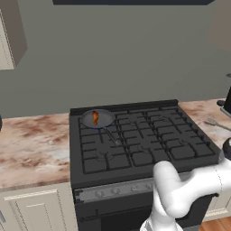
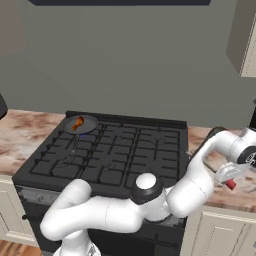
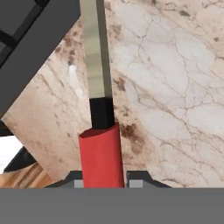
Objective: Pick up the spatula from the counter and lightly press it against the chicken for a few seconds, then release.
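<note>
Chicken (image 1: pixel 95 117) in pan (image 1: pixel 107 120) at stove's (image 1: pixel 149 144) rear-left corner; spatula (image 3: pixel 101 153) over counter (image 3: pixel 175 87) right of stove.

There is one stove (image 1: pixel 135 144), one pan (image 1: pixel 104 121) toward the upper left, one chicken piece (image 1: pixel 95 117) in it, and one red-handled spatula (image 3: pixel 101 153).

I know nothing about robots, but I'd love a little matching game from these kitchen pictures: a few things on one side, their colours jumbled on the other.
Things:
1. chicken
2. spatula handle
3. stove
4. counter

Colours:
A. red
B. black
C. orange-brown
D. marbled pink, brown and white

Pairs: 1-C, 2-A, 3-B, 4-D
</note>
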Controlling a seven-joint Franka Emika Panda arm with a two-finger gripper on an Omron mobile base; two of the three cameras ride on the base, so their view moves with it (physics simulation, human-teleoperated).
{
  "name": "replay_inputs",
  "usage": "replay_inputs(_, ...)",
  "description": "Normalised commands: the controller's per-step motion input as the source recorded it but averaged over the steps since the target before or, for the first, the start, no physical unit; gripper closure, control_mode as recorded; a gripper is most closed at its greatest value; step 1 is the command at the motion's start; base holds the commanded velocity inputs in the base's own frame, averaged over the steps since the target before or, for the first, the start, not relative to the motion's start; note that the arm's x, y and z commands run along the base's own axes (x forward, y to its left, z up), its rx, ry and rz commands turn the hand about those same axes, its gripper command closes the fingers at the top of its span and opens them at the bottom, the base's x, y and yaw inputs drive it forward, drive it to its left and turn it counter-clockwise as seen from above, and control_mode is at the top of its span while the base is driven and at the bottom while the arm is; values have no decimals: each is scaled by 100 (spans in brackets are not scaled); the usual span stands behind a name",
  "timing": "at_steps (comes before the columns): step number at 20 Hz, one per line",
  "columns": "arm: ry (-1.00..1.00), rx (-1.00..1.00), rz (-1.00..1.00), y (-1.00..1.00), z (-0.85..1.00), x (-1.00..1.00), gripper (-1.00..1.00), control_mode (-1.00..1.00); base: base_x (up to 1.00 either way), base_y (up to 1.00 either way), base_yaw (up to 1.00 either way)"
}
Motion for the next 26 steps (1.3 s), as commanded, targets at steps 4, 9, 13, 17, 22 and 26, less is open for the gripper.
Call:
replay_inputs(4, -35, 4, 1, 70, -16, -35, 100, -100, 0, 0, 0)
replay_inputs(9, -32, 1, 0, 85, 8, -7, 100, -100, 0, 0, 0)
replay_inputs(13, -26, 0, 0, 100, 23, -5, 100, -100, 0, 0, 0)
replay_inputs(17, -25, 0, -6, 100, 20, -14, 100, -100, 0, 0, 0)
replay_inputs(22, -14, -2, -16, 100, 19, -9, 100, -100, 0, 0, 0)
replay_inputs(26, -1, -6, -6, 91, 29, 1, 100, -100, 0, 0, 0)
